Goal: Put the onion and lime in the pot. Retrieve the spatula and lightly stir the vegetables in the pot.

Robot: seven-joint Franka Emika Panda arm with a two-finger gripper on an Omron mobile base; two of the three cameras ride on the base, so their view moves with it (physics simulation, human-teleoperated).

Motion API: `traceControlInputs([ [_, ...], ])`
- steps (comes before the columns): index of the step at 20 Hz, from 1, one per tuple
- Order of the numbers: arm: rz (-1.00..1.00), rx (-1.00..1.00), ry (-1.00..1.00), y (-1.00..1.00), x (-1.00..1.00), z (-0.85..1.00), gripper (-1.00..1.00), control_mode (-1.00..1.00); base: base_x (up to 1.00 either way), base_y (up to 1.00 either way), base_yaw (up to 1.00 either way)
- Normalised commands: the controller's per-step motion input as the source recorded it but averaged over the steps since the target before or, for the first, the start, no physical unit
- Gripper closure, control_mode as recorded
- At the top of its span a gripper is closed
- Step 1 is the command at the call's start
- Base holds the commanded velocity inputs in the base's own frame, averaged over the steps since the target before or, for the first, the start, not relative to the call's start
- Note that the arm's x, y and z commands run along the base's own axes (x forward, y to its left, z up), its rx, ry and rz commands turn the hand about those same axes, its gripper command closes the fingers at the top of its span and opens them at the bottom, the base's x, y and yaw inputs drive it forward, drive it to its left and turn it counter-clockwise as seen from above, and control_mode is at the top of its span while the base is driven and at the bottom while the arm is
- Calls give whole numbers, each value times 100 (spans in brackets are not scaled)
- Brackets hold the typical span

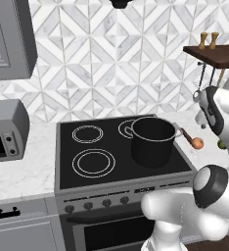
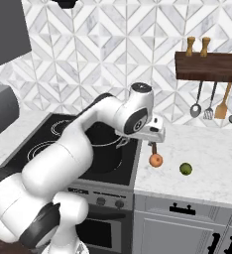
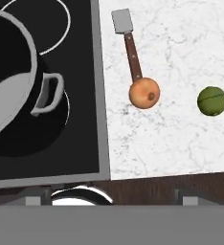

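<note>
Nearest, the white marble table [image 3: 181, 143] carries a round orange onion [image 3: 144, 93] and a dimpled green lime [image 3: 212, 101], well apart. Touching the onion lies the spatula [image 3: 127, 40], brown handle and flat grey blade; in the right base view the hand hides most of it. Beside it, on the black stove [image 1: 87, 171], stands the tall dark pot [image 1: 152, 141] on the front right burner, cut off in the hand view. The gripper [image 2: 156, 135] hangs above the onion, jaws spread wide, holding nothing. Beyond, a chevron-tiled wall [image 1: 111, 59] bears a wooden rack [image 2: 209, 67] with utensils.
</note>
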Motion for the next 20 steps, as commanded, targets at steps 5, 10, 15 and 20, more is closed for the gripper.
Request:
traceControlInputs([
  [5, -7, 0, 10, -81, 15, -32, -100, -100, 0, 0, 0],
  [10, -6, 0, 12, -73, 9, -37, -100, -100, 0, 0, 0],
  [15, -4, 0, 10, -61, 9, -33, -100, -100, 0, 0, 0],
  [20, 0, 0, 4, -36, 19, -32, -100, -100, 0, 0, 0],
])
